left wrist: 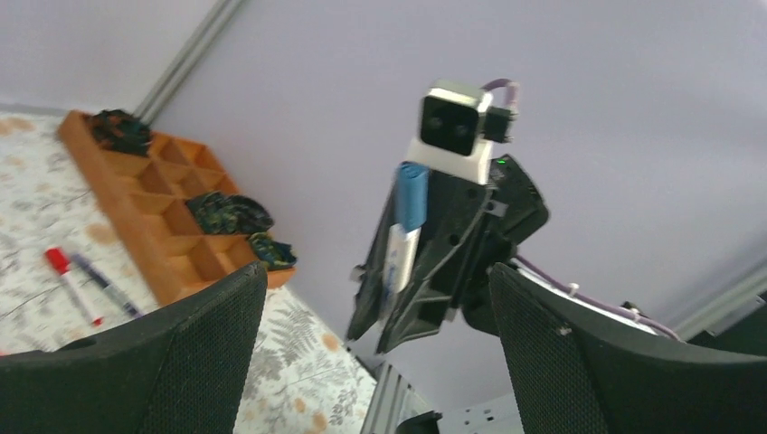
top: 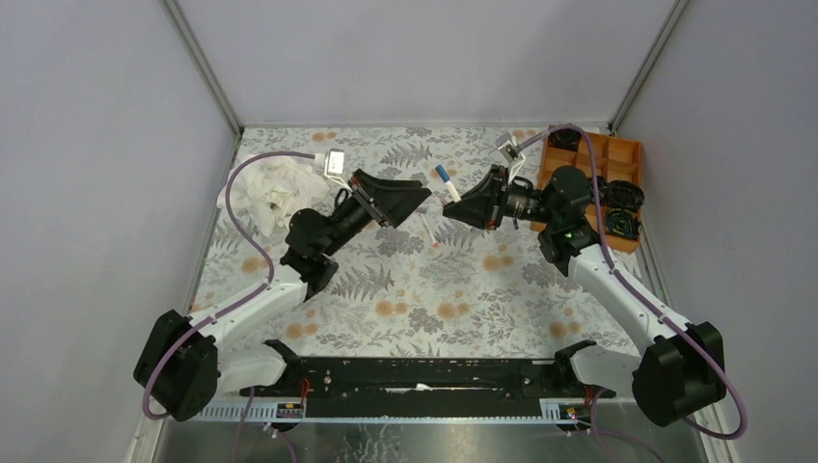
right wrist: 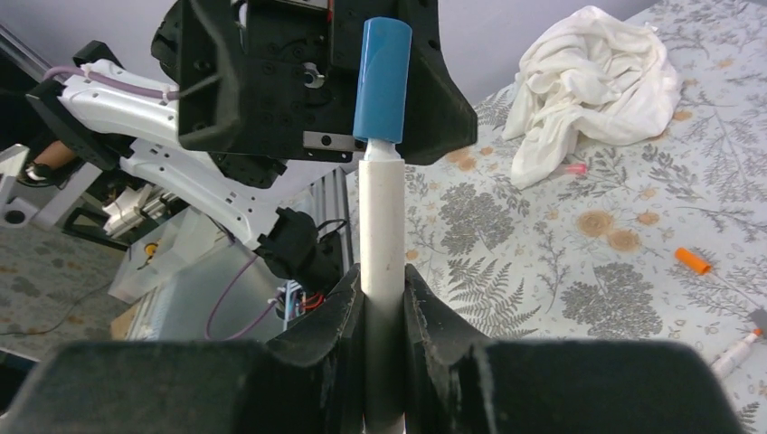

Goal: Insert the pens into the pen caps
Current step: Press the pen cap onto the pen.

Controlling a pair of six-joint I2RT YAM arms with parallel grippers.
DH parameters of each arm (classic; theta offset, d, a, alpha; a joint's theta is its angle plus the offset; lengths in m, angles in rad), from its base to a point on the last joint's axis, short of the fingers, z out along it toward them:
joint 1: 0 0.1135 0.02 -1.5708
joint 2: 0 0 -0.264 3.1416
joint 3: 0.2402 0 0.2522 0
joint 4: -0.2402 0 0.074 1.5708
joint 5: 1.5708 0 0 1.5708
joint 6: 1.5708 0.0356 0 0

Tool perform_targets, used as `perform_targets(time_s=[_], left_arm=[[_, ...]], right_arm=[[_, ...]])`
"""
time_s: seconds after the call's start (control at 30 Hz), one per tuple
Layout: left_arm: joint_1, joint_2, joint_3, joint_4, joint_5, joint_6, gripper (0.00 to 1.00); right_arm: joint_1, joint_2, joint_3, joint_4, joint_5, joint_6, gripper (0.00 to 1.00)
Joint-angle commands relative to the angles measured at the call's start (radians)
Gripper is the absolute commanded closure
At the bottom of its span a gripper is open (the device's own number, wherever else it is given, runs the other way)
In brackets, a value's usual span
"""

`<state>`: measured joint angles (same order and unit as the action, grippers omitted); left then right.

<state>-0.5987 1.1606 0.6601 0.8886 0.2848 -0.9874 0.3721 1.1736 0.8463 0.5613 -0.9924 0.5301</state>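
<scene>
My right gripper (right wrist: 383, 280) is shut on a white-barrelled pen (right wrist: 383, 226) and holds it slanted above the table. A blue cap (right wrist: 382, 81) sits on the pen's upper end. The pen and cap also show in the top view (top: 445, 180) and in the left wrist view (left wrist: 407, 217). My left gripper (top: 417, 203) faces the right gripper (top: 455, 205) a short way off, open and empty, its fingers (left wrist: 181, 353) wide apart. On the table lie a red-capped pen (left wrist: 72, 285), a dark pen (left wrist: 104, 282), an orange cap (right wrist: 694, 260) and another white pen (right wrist: 737, 353).
An orange compartment tray (top: 603, 154) holding black coiled items stands at the back right. A crumpled white cloth (top: 270, 188) lies at the back left, with a small pinkish piece (right wrist: 574, 169) beside it. The table has a fern-print cover (top: 424, 289).
</scene>
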Motion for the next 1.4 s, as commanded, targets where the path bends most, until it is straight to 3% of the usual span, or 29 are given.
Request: perform_targets(time_s=[0.0, 0.4, 0.57, 0.87, 1.1, 1.3, 1.37], left_arm=[[-0.040, 0.031, 0.082, 0.165, 0.010, 0.012, 0.04], [-0.068, 0.147, 0.180, 0.139, -0.006, -0.023, 0.09], [-0.070, 0.179, 0.198, 0.171, 0.004, -0.051, 0.21], [-0.076, 0.210, 0.230, 0.206, 0.027, -0.076, 0.29], [-0.076, 0.219, 0.256, 0.176, 0.037, -0.070, 0.53], [-0.078, 0.223, 0.293, 0.088, 0.056, -0.036, 0.96], [-0.083, 0.218, 0.304, 0.045, 0.060, -0.016, 1.00]], right_arm=[[-0.004, -0.028, 0.031, 0.049, -0.044, 0.075, 1.00], [-0.005, -0.041, 0.006, 0.124, -0.063, 0.145, 1.00], [-0.004, -0.040, -0.001, 0.127, -0.060, 0.152, 1.00], [-0.004, -0.040, -0.010, 0.099, -0.048, 0.134, 1.00], [-0.004, -0.041, -0.013, 0.087, -0.049, 0.127, 1.00], [-0.003, -0.042, -0.004, 0.051, -0.042, 0.109, 1.00], [-0.004, -0.042, 0.010, 0.008, -0.032, 0.084, 1.00]])
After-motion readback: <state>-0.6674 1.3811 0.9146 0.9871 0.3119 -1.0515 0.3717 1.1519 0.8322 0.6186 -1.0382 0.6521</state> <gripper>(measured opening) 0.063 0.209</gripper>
